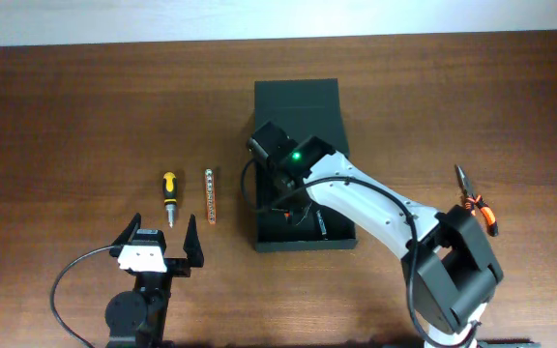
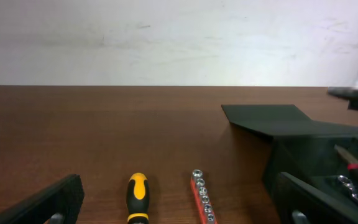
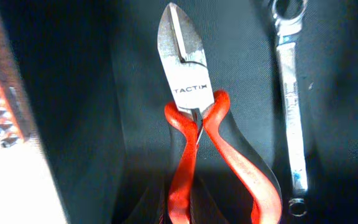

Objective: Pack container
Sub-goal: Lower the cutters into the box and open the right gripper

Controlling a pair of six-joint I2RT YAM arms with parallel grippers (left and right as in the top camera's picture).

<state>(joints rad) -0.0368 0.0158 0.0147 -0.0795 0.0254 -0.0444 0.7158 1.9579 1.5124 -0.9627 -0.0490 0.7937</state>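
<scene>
Right gripper (image 1: 280,196) inside open black container (image 1: 303,244), clenched on red-handled diagonal cutters (image 3: 188,93); left gripper (image 1: 160,249) released, above counter well left of it.

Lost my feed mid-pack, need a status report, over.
Left gripper open, empty. Right gripper shut on red-handled steel side cutters, inside matte black cardboard box. Silver wrench already in. Nothing blocking; yellow-black screwdriver, red bit strip wait outside.

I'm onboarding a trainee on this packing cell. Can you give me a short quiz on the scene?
1. True or false: the left end effector is open and empty.
2. Inside the container, the right end effector grips: A) a hammer B) red-handled cutters C) a tape roll.
3. Which tool lies on the table to the right of the container?
Key: 1 true; 2 B; 3 the pliers.
</scene>
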